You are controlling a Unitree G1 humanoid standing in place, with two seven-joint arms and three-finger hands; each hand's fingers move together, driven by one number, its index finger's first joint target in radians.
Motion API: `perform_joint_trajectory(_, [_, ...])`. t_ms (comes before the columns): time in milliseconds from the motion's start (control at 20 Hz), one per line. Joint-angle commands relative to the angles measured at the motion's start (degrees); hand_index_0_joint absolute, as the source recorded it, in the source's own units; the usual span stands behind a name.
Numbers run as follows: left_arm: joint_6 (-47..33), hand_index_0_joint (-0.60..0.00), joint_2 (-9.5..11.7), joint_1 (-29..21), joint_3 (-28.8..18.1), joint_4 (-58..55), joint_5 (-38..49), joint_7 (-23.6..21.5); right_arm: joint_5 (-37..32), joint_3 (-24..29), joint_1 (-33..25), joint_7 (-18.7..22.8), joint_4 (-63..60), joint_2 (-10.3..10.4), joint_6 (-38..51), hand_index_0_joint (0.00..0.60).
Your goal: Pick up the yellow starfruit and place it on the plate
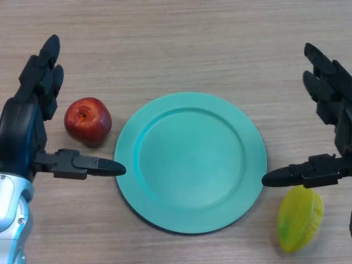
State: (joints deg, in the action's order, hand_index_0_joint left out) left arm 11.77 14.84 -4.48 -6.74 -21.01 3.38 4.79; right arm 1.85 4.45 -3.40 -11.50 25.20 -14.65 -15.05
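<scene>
The right hand (330, 110) hangs released, fingers straight, its thumb tip by the plate's (190, 161) right rim — just above the yellow starfruit (300, 218) lying on the counter (176, 44). The left hand (33, 115), equally relaxed, flanks a red apple (87, 120).

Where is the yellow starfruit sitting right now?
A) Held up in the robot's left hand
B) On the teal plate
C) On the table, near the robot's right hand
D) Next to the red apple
C: the yellow starfruit lies on the table just outside the plate rim, below the open right robot hand, with nothing on the plate.
</scene>
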Motion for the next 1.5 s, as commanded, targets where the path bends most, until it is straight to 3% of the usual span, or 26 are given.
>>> perform_joint_trajectory(50, [-6.8, 0.000, 1.3, -1.9, -2.1, -3.3, 1.1, -0.9, -0.2, 3.3, -1.7, 0.7, 2.9, -1.6, 8.2, 0.000])
perform_joint_trajectory(450, [-4.2, 0.000, 1.4, -2.7, -1.6, -4.0, 2.2, 0.0, -1.7, 5.5, -0.6, 0.9, 3.7, -2.0, 8.2, 0.000])
perform_joint_trajectory(650, [-7.0, 0.000, 0.9, -3.7, -0.2, -2.1, 0.8, -1.4, -0.2, 7.1, 3.0, 0.0, 6.4, -1.5, 8.3, 0.000])
perform_joint_trajectory(850, [-5.0, 0.000, 0.8, -4.0, 0.6, -0.8, 0.9, 0.8, 4.3, 8.8, 7.3, 0.7, 7.6, -0.3, 11.1, 0.000])
perform_joint_trajectory(1050, [-7.8, 0.000, 0.7, -4.8, 0.9, 1.3, 0.2, 0.4, 8.1, 12.8, 10.0, -5.4, 4.8, -1.0, 17.1, 0.000])
perform_joint_trajectory(1150, [-9.1, 0.000, 0.7, -5.0, 1.0, 2.0, -0.1, 0.0, 12.8, 14.1, 10.1, -8.1, 0.0, -2.0, 25.2, 0.000])
perform_joint_trajectory(1250, [-9.9, 0.000, 0.7, -5.3, 1.2, 2.4, -0.6, -0.2, 15.3, 15.1, 9.6, -10.5, -4.6, -3.5, 32.6, 0.000])
perform_joint_trajectory(1500, [-11.3, 0.000, 0.8, -4.8, 0.6, 2.5, -0.2, -0.5, 20.8, 17.0, 8.9, -22.1, -12.9, -8.0, 46.2, 0.000])
